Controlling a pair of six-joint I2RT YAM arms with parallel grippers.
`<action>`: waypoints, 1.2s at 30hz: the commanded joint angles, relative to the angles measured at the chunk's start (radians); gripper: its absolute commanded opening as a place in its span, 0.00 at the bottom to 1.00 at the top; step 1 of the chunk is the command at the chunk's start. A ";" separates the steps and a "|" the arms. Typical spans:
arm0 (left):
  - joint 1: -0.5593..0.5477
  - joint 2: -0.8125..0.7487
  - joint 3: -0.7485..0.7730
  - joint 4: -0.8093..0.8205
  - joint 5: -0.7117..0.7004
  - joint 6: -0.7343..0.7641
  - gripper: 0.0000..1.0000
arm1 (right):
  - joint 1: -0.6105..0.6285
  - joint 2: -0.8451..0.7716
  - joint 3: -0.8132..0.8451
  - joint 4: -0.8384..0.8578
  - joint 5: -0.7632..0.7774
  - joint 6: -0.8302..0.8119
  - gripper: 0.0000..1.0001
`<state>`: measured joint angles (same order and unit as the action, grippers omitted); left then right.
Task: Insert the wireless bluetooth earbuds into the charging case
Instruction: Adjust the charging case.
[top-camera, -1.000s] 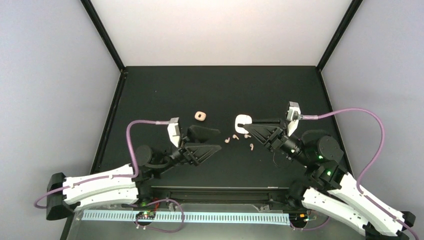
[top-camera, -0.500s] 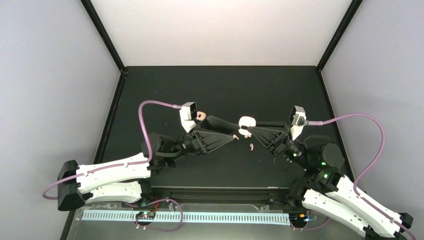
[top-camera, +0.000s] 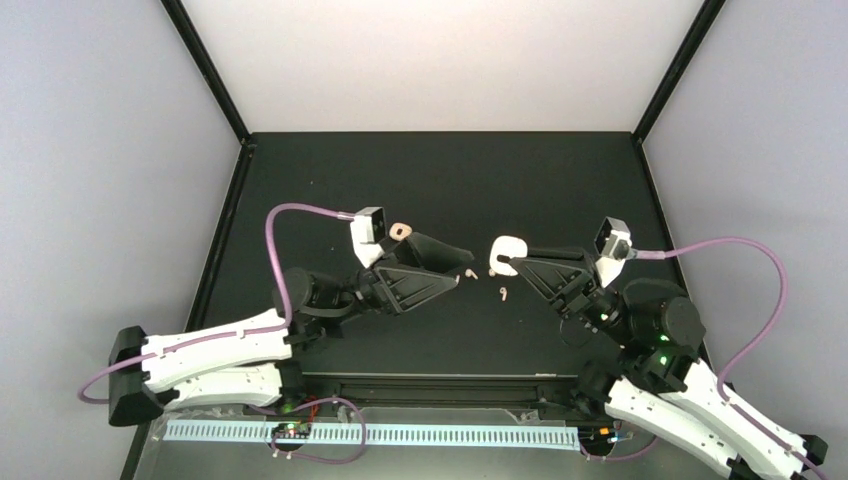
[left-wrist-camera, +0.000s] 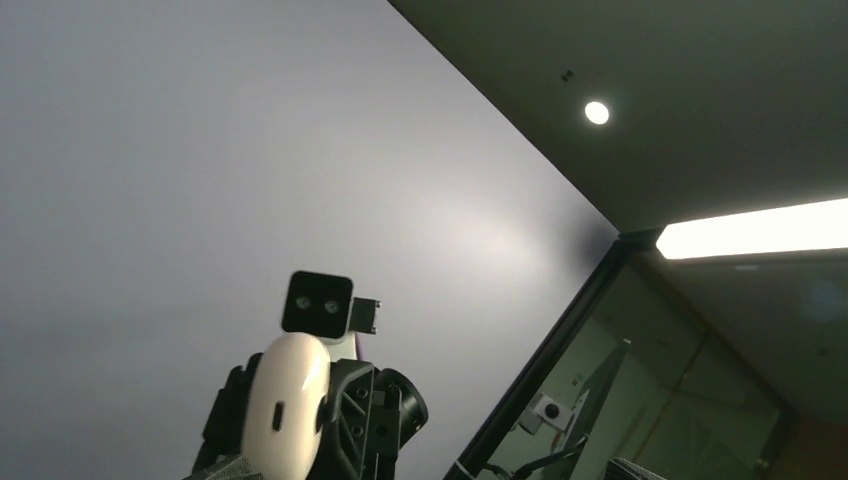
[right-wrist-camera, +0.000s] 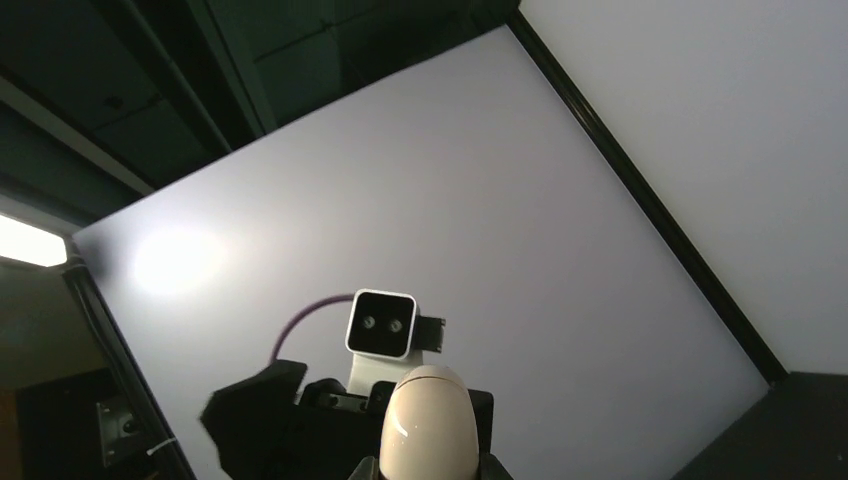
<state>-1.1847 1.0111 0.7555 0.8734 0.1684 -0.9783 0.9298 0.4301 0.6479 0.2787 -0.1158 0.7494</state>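
Note:
My right gripper is shut on a cream-white charging case and holds it above the black table. In the right wrist view the case stands closed between my fingertips. My left gripper is raised with its jaws apart and points at the case from the left, a short gap away. The left wrist view shows the case in the right gripper's fingers. One tiny earbud lies just under the left fingertips and another earbud lies below the case. The other earbuds are mostly hidden.
A second small pinkish case lies on the table just right of the left wrist camera. Black frame posts and pale walls close in the table at the left, right and back.
My left arm rose and swung right toward the case, then drew back a little. My right gripper lifted the case and carried it slightly right and nearer. Fewer earbuds show now.

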 joint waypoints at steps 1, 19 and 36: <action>0.005 -0.092 -0.004 -0.122 -0.073 0.057 0.93 | 0.003 -0.026 0.029 0.010 -0.014 -0.009 0.01; 0.004 0.085 0.185 -0.174 0.167 0.057 0.55 | 0.004 0.020 0.035 0.080 -0.111 0.039 0.01; 0.007 0.058 0.141 -0.254 0.073 0.083 0.79 | 0.003 0.018 0.030 0.116 -0.124 0.067 0.01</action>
<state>-1.1736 1.0645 0.9176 0.7265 0.2874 -0.9150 0.9253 0.4454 0.6708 0.3557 -0.1925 0.7990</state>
